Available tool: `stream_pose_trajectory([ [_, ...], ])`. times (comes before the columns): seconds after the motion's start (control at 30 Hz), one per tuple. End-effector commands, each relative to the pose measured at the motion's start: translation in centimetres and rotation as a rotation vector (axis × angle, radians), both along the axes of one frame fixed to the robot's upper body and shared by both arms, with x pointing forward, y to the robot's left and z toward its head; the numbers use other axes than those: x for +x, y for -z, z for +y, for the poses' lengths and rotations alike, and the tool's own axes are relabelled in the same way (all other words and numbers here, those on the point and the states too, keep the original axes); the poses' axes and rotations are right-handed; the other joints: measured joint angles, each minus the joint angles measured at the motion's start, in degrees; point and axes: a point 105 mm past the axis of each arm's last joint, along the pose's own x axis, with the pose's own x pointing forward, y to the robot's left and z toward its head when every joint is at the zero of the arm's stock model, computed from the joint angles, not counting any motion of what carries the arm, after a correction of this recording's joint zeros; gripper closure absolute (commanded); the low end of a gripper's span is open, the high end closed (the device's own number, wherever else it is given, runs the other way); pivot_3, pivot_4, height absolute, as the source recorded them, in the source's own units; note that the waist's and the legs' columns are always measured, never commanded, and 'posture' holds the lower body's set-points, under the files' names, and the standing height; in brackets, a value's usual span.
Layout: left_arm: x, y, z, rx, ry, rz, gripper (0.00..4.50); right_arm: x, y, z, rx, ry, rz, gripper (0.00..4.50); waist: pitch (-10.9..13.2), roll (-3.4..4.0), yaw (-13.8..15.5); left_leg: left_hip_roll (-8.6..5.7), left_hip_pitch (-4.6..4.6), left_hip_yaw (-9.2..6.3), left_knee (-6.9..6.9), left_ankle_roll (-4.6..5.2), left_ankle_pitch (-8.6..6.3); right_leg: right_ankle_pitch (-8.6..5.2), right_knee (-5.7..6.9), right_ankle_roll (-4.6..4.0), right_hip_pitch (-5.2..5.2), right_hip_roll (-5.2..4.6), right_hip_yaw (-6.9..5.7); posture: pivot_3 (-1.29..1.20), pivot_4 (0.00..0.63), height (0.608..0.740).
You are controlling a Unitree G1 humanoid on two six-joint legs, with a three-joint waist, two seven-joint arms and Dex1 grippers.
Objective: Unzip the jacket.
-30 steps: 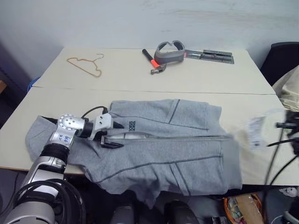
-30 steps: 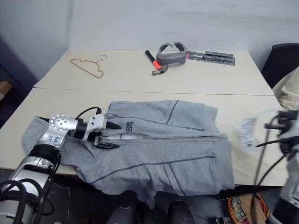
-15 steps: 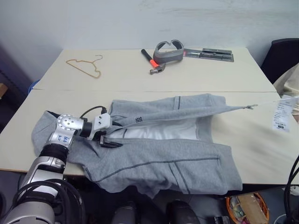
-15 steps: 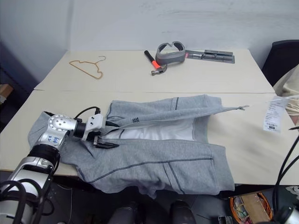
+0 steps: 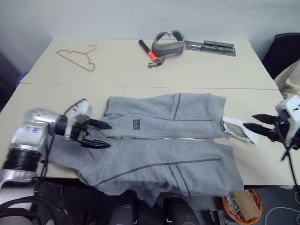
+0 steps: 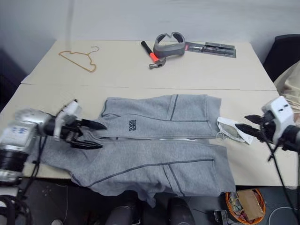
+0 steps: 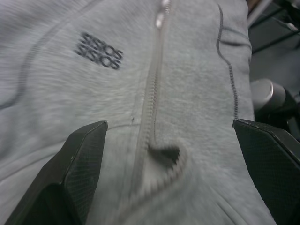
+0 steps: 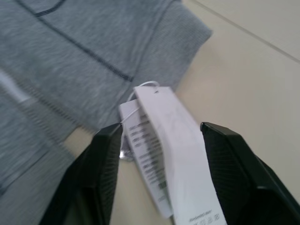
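The light grey jacket (image 5: 164, 154) lies flat across the near table, collar to the left and hem to the right. Its zip (image 7: 152, 89) runs lengthwise down the middle, with a narrow pale gap along it. A black logo (image 5: 137, 124) sits on the far front panel. My left gripper (image 5: 97, 134) hovers over the collar end, its jaws open wide and holding nothing. White paper tags (image 5: 239, 129) lie on the table at the hem. My right gripper (image 5: 261, 126) is just right of them and open. In the right wrist view the tags (image 8: 161, 140) lie between its spread fingers.
On the far table lie a thin wire hanger (image 5: 75, 58), a hammer with an orange grip (image 5: 150, 55), grey goggles (image 5: 168, 42) and a flat metal strip (image 5: 211, 46). A black chair (image 5: 283, 51) stands at the right. The jacket's near edge hangs over the table's front.
The right gripper, which had pulled the tags out to the right, has come back and opened; the tags now lie by the hem. The raised far panel has settled. The left gripper rose off the collar.
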Motion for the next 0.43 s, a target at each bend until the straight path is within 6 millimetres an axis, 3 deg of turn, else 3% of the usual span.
stream_pose_trajectory([
  [0.03,-1.9,-4.3,2.1,-0.016,-0.025,-0.041,0.0,-3.3,-3.6,-1.9,0.035,-0.035,-0.002,0.48,0.01,-0.03,0.32,-0.02,-0.02,0.02,0.0,0.19,-0.11,0.0,-0.26,0.01,-0.01,-0.01,0.0,0.0,0.15,0.74],
  [0.1,-2.4,-5.3,4.0,0.008,-0.092,-0.066,0.0,-5.0,-4.1,-3.0,0.041,-0.025,0.03,0.07,0.03,-0.05,0.32,-0.01,0.02,0.03,-0.05,0.29,-0.17,0.02,-0.44,0.05,0.08,-0.01,-0.01,0.0,0.15,0.74],
  [0.23,-2.8,-6.4,6.9,0.067,-0.215,-0.146,0.0,-6.8,-4.7,-5.4,-0.004,0.048,0.014,0.07,0.06,-0.11,0.27,-0.03,0.07,0.07,-0.07,0.4,-0.25,0.03,-0.42,0.06,0.08,-0.05,0.03,0.0,0.15,0.74],
  [0.33,-3.3,-5.4,7.9,0.129,-0.247,-0.149,0.0,-6.8,-5.3,-5.5,0.043,0.06,-0.038,0.07,0.07,-0.11,-0.17,-0.03,0.12,0.06,-0.1,0.35,-0.27,0.05,-0.36,0.03,0.04,-0.13,0.07,0.0,0.15,0.74],
  [0.43,-3.6,-4.2,7.7,0.172,-0.222,-0.154,0.0,-6.3,-5.1,-4.8,0.073,0.048,-0.051,0.07,0.09,-0.07,-0.67,-0.01,0.23,0.05,-0.2,0.24,-0.23,0.08,-0.31,-0.06,0.03,-0.21,0.11,0.0,0.15,0.74],
])
